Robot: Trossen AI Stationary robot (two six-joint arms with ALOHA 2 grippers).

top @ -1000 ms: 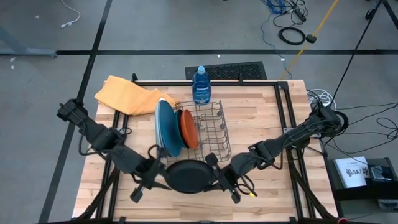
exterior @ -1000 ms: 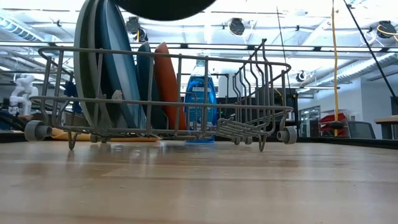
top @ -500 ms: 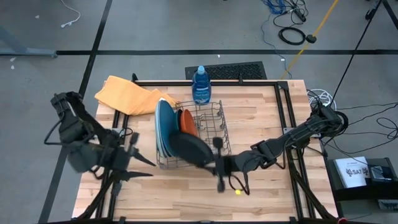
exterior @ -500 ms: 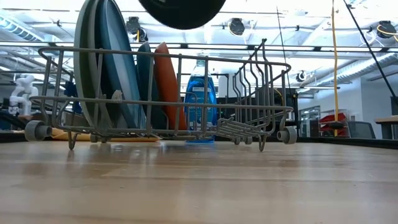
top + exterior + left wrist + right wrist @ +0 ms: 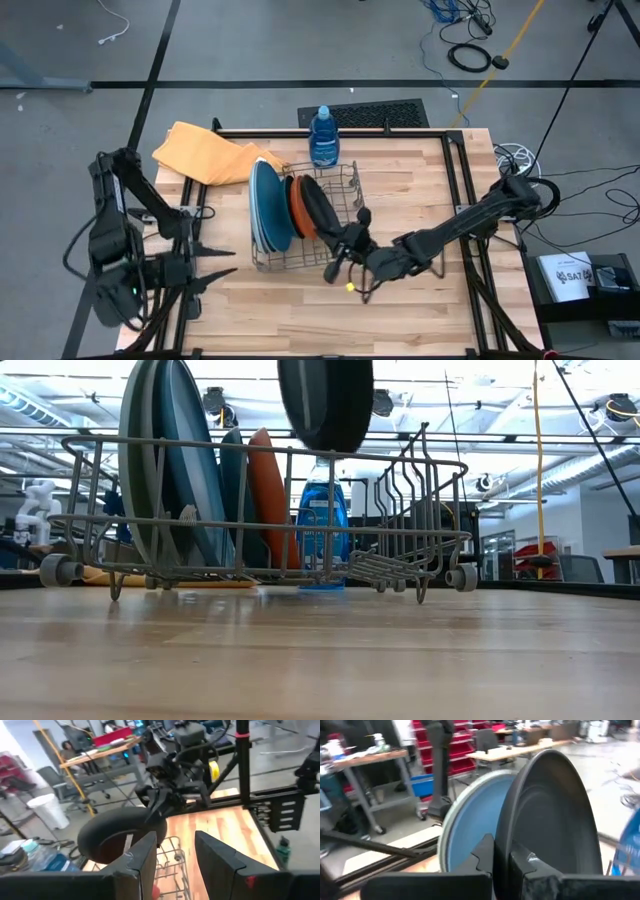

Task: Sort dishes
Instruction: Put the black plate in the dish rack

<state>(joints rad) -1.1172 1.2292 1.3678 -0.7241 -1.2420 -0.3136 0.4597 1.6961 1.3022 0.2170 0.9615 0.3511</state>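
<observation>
A black plate [image 5: 318, 212] stands on edge over the wire rack [image 5: 345, 215], held by my right gripper [image 5: 338, 246]. In the low view the black plate [image 5: 325, 405] hangs with its lower edge at about the rack's top wire [image 5: 270, 455]. Blue and grey plates [image 5: 266, 205], a dark teal plate [image 5: 232, 490] and an orange plate [image 5: 296, 205] stand upright in the rack's left part. My left gripper [image 5: 215, 265] is open and empty at the table's left side, pointing toward the rack. My right gripper pinches the black plate's rim [image 5: 506, 851] between its two fingers, one finger [image 5: 482, 855] on each face. The fingers come from the table's near-right side, slanting up to the plate's near edge. The plate is upright on edge, lifted clear of the table.
A blue soap bottle [image 5: 323, 135] stands behind the rack at the far edge. A yellow cloth [image 5: 205, 152] lies at the far left corner. The rack's right part [image 5: 420, 510] holds no plates. Bare wood lies in front of the rack [image 5: 300, 305].
My left gripper has let go of the black plate and drawn back toward the table's left edge. My right gripper has carried the plate from the near edge toward the rack and turned it from flat to upright on edge, beside the orange plate.
</observation>
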